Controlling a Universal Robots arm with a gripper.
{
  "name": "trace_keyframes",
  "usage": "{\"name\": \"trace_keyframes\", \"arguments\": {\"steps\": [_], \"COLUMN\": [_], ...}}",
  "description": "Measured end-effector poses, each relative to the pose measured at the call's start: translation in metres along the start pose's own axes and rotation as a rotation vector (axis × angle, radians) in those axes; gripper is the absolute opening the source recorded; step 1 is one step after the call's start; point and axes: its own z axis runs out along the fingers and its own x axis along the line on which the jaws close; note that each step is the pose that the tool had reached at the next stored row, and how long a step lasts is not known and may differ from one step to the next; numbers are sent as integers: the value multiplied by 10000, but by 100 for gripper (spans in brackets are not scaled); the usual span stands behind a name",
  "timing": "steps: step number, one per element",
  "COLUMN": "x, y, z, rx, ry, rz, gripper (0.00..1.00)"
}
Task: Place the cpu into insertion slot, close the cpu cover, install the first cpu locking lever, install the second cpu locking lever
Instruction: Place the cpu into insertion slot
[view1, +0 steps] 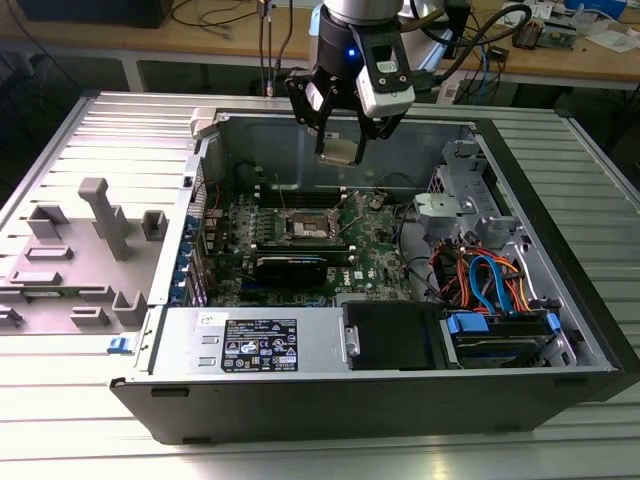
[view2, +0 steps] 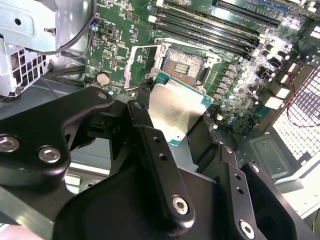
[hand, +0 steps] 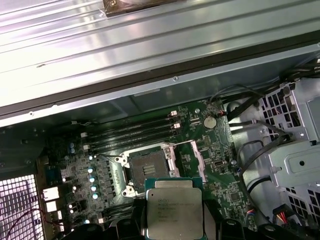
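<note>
Progress stands at the first step, by my reading. The gripper (view1: 343, 138) is clamped on the cpu (view1: 339, 153) by two opposite edges and holds it in the air above the open computer case (view1: 350, 408), clear of the green motherboard (view1: 378, 256).

In the first wrist view the cpu (hand: 175, 212) faces the camera with its grey metal top, roughly level, and the insertion slot (hand: 149, 167) lies beyond it, bare, with its dark centre exposed. The second wrist view shows the chip's shiny face (view2: 175, 112) between the black fingers (view2: 144, 120), with the slot (view2: 186, 66) just past its far edge and well below it.

The cpu cover (view2: 128, 67) appears swung open beside the slot rather than lying over it, so the socket looks ready to receive the chip. Judging from that, nothing is finished: the chip is not seated, the cover is not shut, and neither locking lever looks fastened.

Several things are hard to make out. The levers are thin wires, and I cannot say where each one rests. How high the chip hangs over the slot cannot be judged. The gripper body blocks much of the second wrist view, and the chip's near edge is cut off in the first wrist view.
</note>
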Motion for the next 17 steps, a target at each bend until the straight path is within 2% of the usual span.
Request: {"name": "trace_keyframes", "arguments": {"steps": [8, 17], "x": [0, 0], "y": [0, 0], "z": [0, 0], "rx": [-4, -13], "ry": [-14, -56], "rz": [173, 652], "gripper": [55, 55]}}
